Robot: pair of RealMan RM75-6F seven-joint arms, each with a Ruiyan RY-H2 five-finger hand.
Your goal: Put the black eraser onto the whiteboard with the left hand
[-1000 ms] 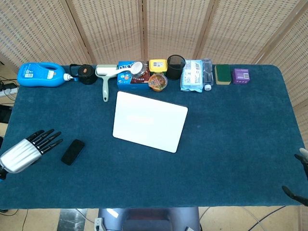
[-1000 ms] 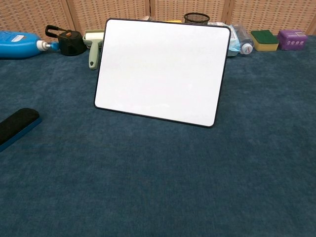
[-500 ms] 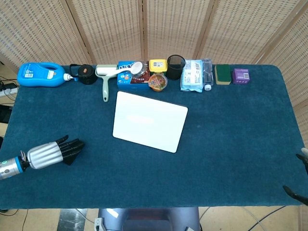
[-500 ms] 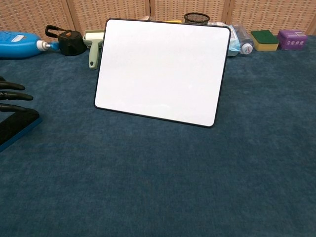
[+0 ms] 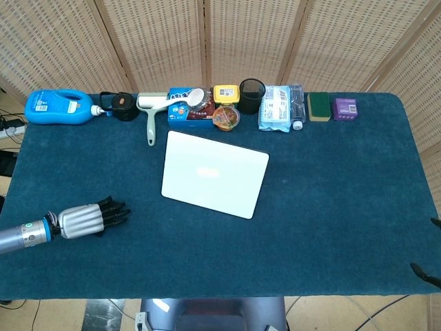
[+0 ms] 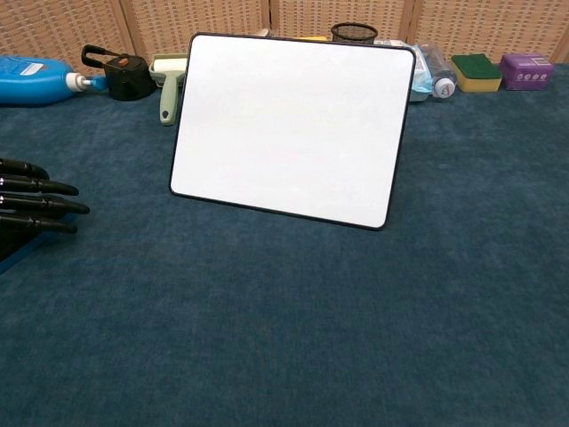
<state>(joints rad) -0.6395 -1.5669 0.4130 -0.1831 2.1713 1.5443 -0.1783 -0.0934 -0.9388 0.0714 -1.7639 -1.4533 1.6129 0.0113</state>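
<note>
Left hand (image 5: 93, 218) stretched low across the near-left part of the blue-covered table (image 5: 331, 207), palm down, dark fingers (image 6: 40, 200) extended and lying slightly apart, pointing toward the whiteboard (image 5: 214, 172). Black eraser (image 6: 11, 247) almost wholly hidden under that hand: only a dark sliver with a blue edge visible at the far left of the chest view, beneath the fingers, nothing of it distinguishable from above. Impossible to tell whether the fingers press on it or merely hover over it; no closing around it visible, so probably a reach not yet turned into a grasp. Flat, low posture sensible for a thin flat block lying on cloth, best covered from above before pinching its long sides. Whiteboard propped up at a slant near the middle of the table, turned slightly askew, well apart from the hand and bare, so nothing in the way of a placement there. Along the far edge, out of the working area: blue bottle (image 5: 58, 107), lint roller (image 5: 151, 114), black mesh cup (image 5: 252, 94), wipes pack (image 5: 277, 107), sponge (image 5: 318, 106), purple box (image 5: 344, 109). Right hand (image 5: 431, 265) barely showing at the right border, parked clear of the task; fingers too cropped to judge.
</note>
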